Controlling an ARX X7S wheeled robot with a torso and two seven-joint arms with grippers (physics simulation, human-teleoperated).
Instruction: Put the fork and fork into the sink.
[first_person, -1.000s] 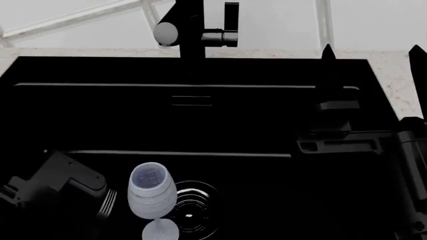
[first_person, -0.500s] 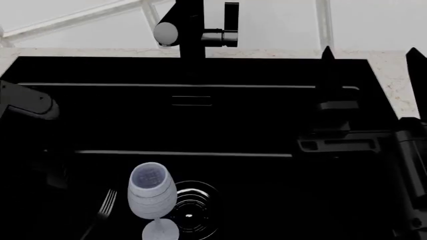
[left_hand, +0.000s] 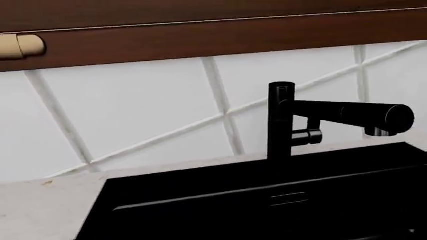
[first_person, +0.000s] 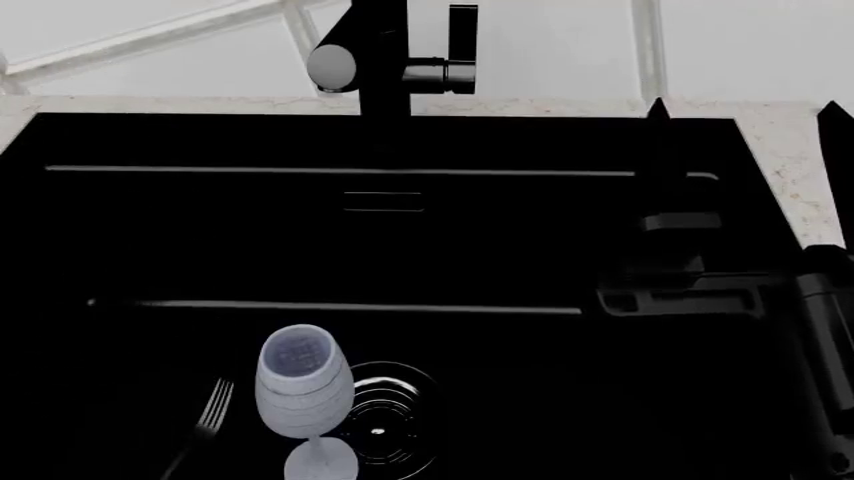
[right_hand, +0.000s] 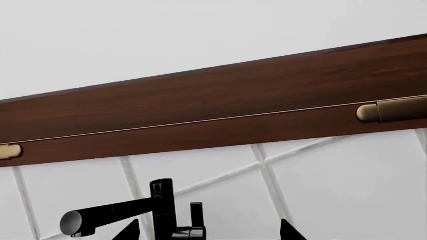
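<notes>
- If starting at the right end effector (first_person: 745, 108), read it as spread wide and empty: two dark fingertips (first_person: 657, 105) well apart, nothing between them.
- Note its position above the right end of the sink (first_person: 160, 140), tips toward the back rim and the pale surface (first_person: 787, 160). Judge this a parked pose, clear of the basin floor, not a grasp.
- Confirm in the right wrist view: both tips far apart at the frame edge, with only the tap, tiles and a brown cabinet (right_hand: 200, 110) beyond.
- Treat the left end effector as unreadable: absent from the head view, no fingers in its own wrist view. Cannot tell whether wide or narrow.
- Infer from that wrist view, aimed level at the tap and the tiled wall (left_hand: 133, 110), a raised pose away from the sink floor.
- Locate the fork (first_person: 210, 405) inside the sink, flat on the floor at the near left, tines toward the back, handle running out of frame. Count it as delivered.
- Observe the wine glass (first_person: 304, 385) standing upright just beside the fork, foot near the camera, partly covering the round drain (first_person: 394, 420).
- Find no second fork in any view; expect a search on the surface outside the frame.
- Keep any later drop clear of the glass, likely to tip over.
</notes>
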